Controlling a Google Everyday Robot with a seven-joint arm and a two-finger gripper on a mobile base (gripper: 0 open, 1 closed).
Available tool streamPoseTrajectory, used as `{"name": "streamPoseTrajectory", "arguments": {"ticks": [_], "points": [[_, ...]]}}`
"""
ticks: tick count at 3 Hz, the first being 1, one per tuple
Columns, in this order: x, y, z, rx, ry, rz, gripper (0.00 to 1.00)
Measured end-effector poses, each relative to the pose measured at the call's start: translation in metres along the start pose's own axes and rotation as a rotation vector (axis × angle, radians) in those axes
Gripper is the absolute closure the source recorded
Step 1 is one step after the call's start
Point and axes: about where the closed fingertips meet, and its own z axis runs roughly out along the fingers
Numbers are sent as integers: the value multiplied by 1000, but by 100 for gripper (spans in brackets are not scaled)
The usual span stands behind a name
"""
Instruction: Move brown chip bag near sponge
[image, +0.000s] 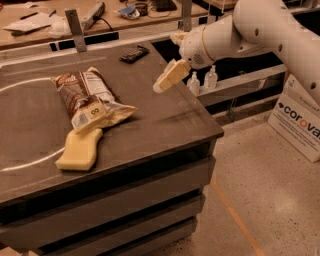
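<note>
The brown chip bag (89, 100) lies flat on the dark table (165, 120), its brown and cream foil end pointing toward the front. Its near end overlaps the top of the pale yellow sponge (79, 150), which lies just in front of it near the table's front edge. My gripper (167, 80) hangs in the air to the right of the bag, above the table's right part, well apart from both things. It holds nothing.
A small dark wrapped bar (134, 53) lies at the back of the table. Two small clear bottles (202, 80) stand on a shelf beyond the right edge. A white line curves across the table's left side. A cluttered bench runs behind.
</note>
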Motion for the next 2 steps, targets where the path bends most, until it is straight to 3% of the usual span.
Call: {"name": "streamPoseTrajectory", "arguments": {"ticks": [1,2], "points": [[23,-24,-22,129,61,39,0],[23,-26,-21,139,59,41,0]]}}
